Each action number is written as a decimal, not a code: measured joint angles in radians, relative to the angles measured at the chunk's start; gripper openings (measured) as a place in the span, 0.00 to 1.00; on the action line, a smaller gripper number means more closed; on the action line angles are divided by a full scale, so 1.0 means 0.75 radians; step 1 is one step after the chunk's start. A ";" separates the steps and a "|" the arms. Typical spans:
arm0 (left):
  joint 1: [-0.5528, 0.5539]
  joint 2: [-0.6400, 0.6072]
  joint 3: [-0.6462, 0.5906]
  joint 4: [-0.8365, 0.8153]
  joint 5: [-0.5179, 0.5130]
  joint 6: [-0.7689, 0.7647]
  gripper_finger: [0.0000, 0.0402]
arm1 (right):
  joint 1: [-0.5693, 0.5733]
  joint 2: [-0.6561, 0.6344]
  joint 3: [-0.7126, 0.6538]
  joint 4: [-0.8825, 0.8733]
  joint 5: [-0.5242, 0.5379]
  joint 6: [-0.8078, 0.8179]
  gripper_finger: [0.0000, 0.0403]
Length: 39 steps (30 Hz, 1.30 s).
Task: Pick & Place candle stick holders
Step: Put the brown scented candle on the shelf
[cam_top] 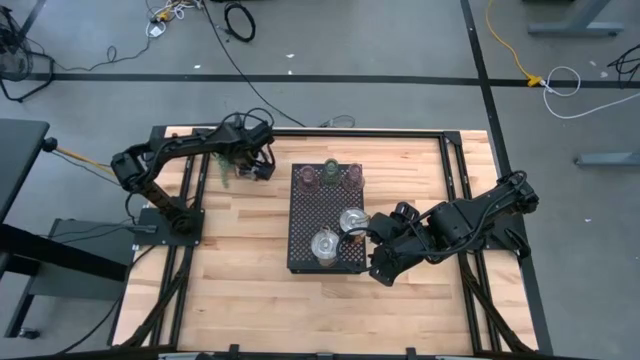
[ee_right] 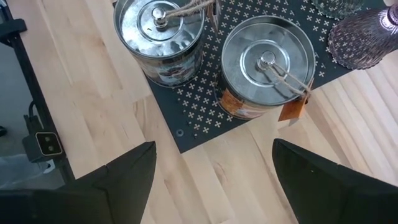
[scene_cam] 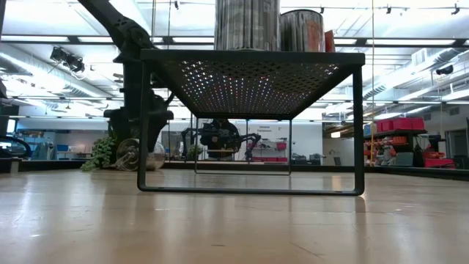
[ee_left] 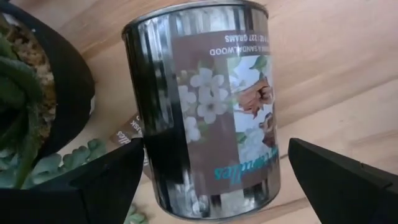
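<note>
We find the wooden table carrying a black perforated tray near its middle, raised on a frame of legs. On the tray's far edge stand three small holders in a row: a pinkish-brown holder, a pale green holder and a second pinkish-brown holder. On the tray's near half stand two silvery lidded holders — one toward the near edge, the other beside it toward the right arm; in the right wrist view both show metal lids with knobs, and a tag hangs from the second. The right gripper hovers above the table just off the tray's edge next to these two, its fingers spread wide with nothing between them. The left gripper is on the table's left part, a short way from the tray. Its fingers are spread to either side of the third silvery holder, a glossy can with a flowered label; we cannot tell from the wrist view whether either finger touches it. Just beside this can stands a small potted plant in a dark pot, holding green succulent leaves and gritty soil.
</note>
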 joint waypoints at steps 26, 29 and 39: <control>0.010 0.208 -0.008 0.143 0.091 0.028 0.99 | 0.000 0.000 0.001 -0.005 -0.005 0.022 0.79; 0.003 0.218 -0.008 0.139 0.104 0.037 0.99 | 0.000 0.000 0.001 -0.011 -0.004 0.027 0.79; 0.001 0.218 -0.008 0.142 0.091 0.035 0.97 | 0.000 0.000 0.001 -0.009 0.007 0.027 0.79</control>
